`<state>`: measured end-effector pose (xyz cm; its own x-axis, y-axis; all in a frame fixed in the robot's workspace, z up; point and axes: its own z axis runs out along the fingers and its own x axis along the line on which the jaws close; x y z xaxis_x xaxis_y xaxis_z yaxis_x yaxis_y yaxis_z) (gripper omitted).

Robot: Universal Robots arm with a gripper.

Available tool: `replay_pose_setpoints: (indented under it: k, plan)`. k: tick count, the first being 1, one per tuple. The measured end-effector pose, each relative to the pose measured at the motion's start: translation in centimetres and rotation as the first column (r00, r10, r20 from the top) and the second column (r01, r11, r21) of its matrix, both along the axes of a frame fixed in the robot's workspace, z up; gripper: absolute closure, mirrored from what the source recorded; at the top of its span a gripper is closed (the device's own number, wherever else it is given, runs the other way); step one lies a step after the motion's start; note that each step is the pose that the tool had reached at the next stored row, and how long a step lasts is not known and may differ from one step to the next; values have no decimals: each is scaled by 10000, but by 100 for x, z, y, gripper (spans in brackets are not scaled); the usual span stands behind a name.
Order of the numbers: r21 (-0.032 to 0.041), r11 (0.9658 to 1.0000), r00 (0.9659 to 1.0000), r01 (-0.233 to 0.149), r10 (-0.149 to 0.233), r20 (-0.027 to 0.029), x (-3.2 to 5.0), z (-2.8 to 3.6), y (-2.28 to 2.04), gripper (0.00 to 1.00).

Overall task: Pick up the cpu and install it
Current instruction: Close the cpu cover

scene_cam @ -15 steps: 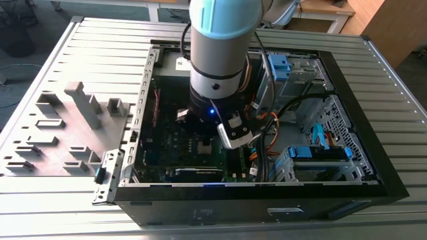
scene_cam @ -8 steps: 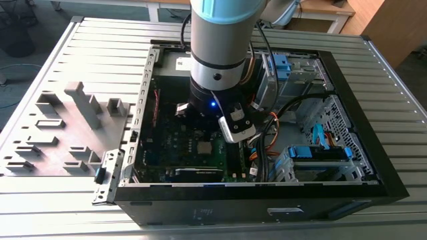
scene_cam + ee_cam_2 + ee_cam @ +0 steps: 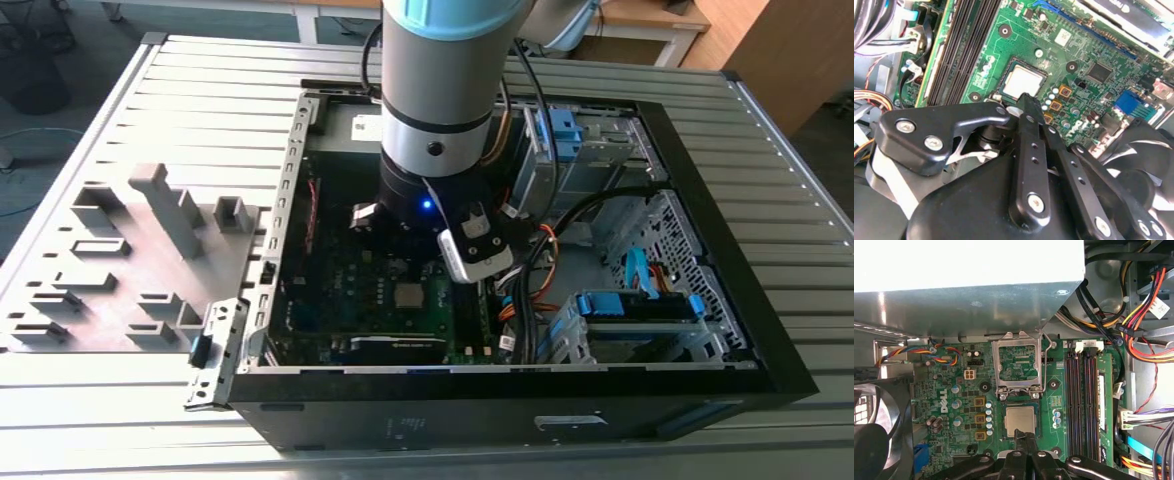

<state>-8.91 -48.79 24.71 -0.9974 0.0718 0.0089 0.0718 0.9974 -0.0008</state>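
The cpu [image 3: 1020,421] lay flat in its socket on the green motherboard [image 3: 949,385], silver top up. The board sat inside the open computer case [image 3: 694,330] on the slatted tabletop [image 3: 200,90]. The grey fixture tray [image 3: 120,260] stood outside the case, at the exterior view's left. The socket's hinged load plate [image 3: 1018,362] stood raised just beside the socket, on the side toward the arm.

The pincer [image 3: 1026,436] had its fingertips drawn together and gripped nothing. In both wrist views its tip sat over the cpu's edge nearest the arm. We could not tell whether it touched the chip.

We judged the placing step to be at its seating check. To do it well:

1. Confirm that all four edges sit level within the socket frame.
2. Apply any contact straight down and lightly, since a sideways push could tilt the chip.
3. Keep the fingers off the capacitors [image 3: 979,418] and memory slots [image 3: 1081,400] near the socket.
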Motion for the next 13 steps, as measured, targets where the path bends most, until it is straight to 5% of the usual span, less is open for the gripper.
replay_pose_setpoints:
  k: [8, 13]
  plan:
    - [11, 10000, 10000, -7, 7, 1, 12, -5, 0, 89]
    - [35, 10000, 10000, -71, 71, -3, 143, -15, 0, 89]
